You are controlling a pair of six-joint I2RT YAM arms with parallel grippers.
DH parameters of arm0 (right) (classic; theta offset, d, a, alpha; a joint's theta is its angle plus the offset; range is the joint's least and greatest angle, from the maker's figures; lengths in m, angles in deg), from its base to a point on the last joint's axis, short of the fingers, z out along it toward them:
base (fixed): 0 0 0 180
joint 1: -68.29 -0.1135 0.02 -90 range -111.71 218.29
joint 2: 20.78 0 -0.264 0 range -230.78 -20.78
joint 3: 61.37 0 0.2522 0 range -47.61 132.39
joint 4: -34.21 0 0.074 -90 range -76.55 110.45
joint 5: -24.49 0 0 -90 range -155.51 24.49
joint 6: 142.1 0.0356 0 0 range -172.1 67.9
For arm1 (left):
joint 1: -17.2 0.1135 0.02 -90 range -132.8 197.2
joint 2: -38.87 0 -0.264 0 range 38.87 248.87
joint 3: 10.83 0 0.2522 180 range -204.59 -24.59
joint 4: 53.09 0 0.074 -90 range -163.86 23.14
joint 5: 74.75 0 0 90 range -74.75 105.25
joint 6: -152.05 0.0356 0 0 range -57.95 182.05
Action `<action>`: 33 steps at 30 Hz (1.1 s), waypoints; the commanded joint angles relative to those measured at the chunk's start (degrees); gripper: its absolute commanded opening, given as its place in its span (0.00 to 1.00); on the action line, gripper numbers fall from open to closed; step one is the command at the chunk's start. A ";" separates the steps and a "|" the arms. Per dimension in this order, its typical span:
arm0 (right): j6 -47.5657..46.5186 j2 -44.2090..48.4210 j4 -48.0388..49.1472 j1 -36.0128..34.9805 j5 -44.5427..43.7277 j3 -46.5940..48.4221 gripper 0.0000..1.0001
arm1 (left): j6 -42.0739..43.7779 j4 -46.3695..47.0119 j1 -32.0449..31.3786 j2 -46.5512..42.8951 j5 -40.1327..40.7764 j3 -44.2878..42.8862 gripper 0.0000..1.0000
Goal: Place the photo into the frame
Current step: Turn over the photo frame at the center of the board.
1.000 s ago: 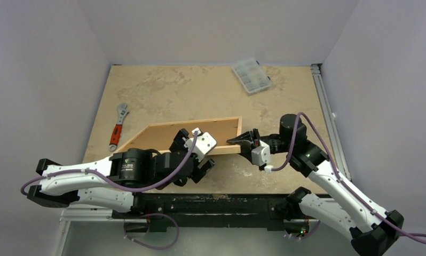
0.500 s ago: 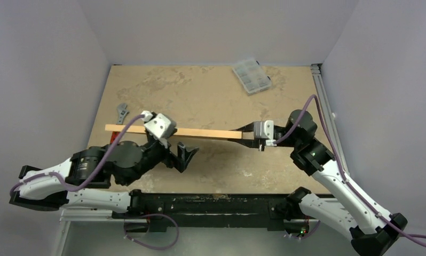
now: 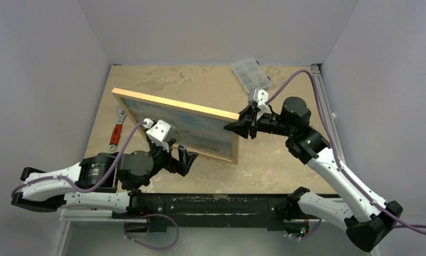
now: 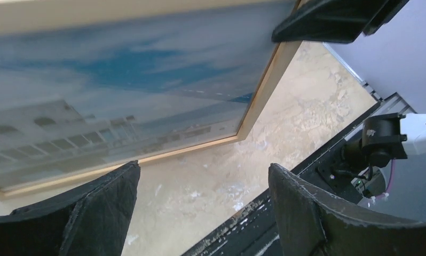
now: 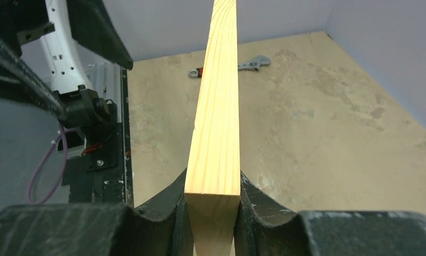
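The frame (image 3: 173,104) of light wood stands tilted above the table, its front turned toward the arms. The photo (image 3: 205,133), blue sky over a white building, shows inside it behind the pane. My right gripper (image 3: 237,127) is shut on the frame's upper right corner; in the right wrist view the wooden edge (image 5: 216,106) runs away from between the fingers (image 5: 253,200). My left gripper (image 3: 179,160) is open and holds nothing, just below the frame's lower rail. In the left wrist view the photo (image 4: 120,90) fills the top, above the open left gripper (image 4: 203,178).
A red-handled wrench (image 3: 117,128) lies on the table at the left, partly behind the frame. A clear parts box (image 3: 251,76) sits at the far right. A metal rail (image 3: 328,122) runs along the table's right edge. Grey walls close in three sides.
The frame has turned from back-up through edge-on to front-facing, with the photo now showing. My right gripper rose and moved farther back with it. My left gripper opened wider and drew back below the frame.
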 commanded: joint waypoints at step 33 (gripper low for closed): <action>23.87 -17.38 -3.75 26.95 -12.43 -19.48 0.09 | -20.31 1.20 16.93 19.73 -20.17 9.47 0.95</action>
